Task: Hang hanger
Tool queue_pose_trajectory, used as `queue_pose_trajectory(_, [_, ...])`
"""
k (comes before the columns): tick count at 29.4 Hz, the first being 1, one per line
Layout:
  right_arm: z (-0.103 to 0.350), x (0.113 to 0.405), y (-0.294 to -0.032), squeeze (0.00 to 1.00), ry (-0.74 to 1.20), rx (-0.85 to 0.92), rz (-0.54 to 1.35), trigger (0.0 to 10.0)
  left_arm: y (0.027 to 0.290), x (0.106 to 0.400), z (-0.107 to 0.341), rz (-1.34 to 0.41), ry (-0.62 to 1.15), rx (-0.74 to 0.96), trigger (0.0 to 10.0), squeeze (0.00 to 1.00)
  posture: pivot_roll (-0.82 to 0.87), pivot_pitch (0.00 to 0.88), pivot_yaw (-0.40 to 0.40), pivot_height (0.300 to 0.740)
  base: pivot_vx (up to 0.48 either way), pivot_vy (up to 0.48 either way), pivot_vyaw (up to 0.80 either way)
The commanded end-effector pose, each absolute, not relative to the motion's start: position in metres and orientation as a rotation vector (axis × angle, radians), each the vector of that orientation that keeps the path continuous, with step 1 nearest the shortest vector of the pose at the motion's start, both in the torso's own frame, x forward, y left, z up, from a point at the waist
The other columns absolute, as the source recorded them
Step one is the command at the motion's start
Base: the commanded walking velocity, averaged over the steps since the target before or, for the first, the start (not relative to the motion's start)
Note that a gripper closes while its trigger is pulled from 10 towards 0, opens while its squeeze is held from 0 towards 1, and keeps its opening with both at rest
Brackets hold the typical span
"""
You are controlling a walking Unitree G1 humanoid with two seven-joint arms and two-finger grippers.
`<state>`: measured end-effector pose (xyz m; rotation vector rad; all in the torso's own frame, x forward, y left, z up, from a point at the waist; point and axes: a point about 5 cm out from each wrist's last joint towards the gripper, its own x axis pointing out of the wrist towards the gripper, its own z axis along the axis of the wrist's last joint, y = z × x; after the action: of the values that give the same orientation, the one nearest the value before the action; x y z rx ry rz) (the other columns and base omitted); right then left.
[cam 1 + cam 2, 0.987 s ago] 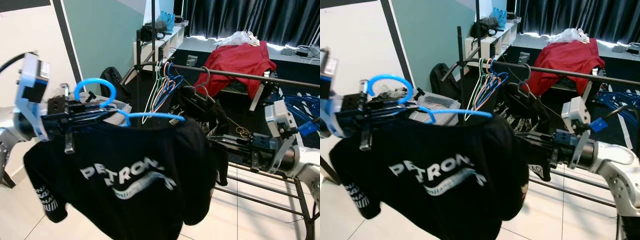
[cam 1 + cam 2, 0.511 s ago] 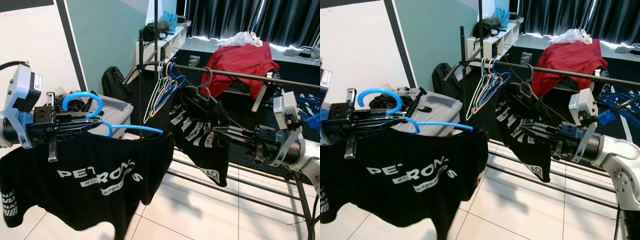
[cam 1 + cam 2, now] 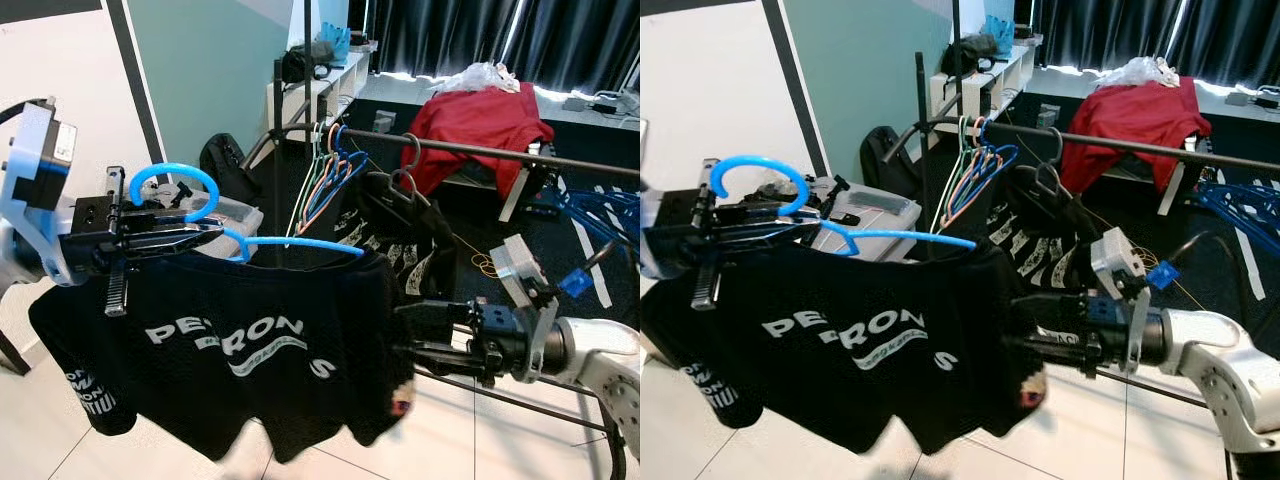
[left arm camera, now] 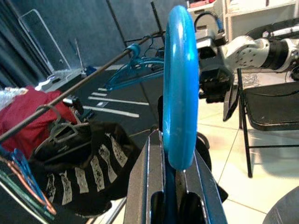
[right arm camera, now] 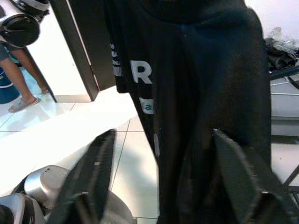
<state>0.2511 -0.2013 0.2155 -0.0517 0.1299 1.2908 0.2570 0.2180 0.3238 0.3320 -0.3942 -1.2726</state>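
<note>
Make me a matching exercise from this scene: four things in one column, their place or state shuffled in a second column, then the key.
1. blue hanger
2. black T-shirt
3. red cloth
4. right pincer

A. draped in the background beyond the rail
B. open, at the shirt's edge
C. clamped in the left pincer
D. hanging on the blue hanger

Pairs: 1-C, 2-D, 3-A, 4-B

1. Rail (image 3: pixel 520 152): left end crowded with a bunch of empty hangers (image 3: pixel 325 175), then a black garment (image 3: pixel 400 225) hanging just beside them.
2. Right of that garment the rail runs bare; open room there.
3. Black shirt (image 3: pixel 250 350) on the blue hanger (image 3: pixel 200 205) hangs between the right gripper (image 3: pixel 415 335) and the rail's left end.
4. Rack's lower bars (image 3: pixel 520 405) cross low behind the right gripper.
</note>
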Motion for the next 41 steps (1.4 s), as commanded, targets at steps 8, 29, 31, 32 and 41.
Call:
queue_pose_trajectory(8, [0.22, 0.254, -0.203, 1.0, 0.1, -0.117, 1.259, 10.0, 0.207, 0.252, 0.333, -1.332, -0.447, 0.341, 10.0, 0.0, -0.05, 0.0, -0.023, 0.74, 0.0, 0.0, 0.0])
queue_pose_trajectory(29, [0.221, 0.265, -0.199, 0.0, 0.053, -0.158, 1.196, 10.0, 0.195, 0.25, 0.343, -1.366, -0.505, 0.315, 10.0, 0.0, -0.04, 0.0, -0.027, 0.74, 0.0, 0.0, 0.0])
queue_pose_trajectory(31, [0.217, 0.265, -0.19, 0.0, 0.053, -0.137, 1.216, 10.0, 0.193, 0.251, 0.345, -1.364, -0.522, 0.309, 10.0, 0.0, -0.03, 0.0, -0.026, 0.74, 0.0, 0.0, 0.0])
queue_pose_trajectory(32, [0.216, 0.265, -0.187, 0.0, 0.049, -0.125, 1.225, 10.0, 0.192, 0.251, 0.346, -1.364, -0.529, 0.307, 10.0, 0.0, -0.04, 0.0, -0.025, 0.74, 0.0, 0.0, 0.0])
queue_pose_trajectory(41, [0.222, 0.267, -0.19, 0.0, 0.01, -0.093, 1.21, 0.0, 0.192, 0.253, 0.346, -1.371, -0.524, 0.308, 10.0, 0.0, -0.04, 0.0, -0.022, 0.74, 0.0, 0.0, 0.0])
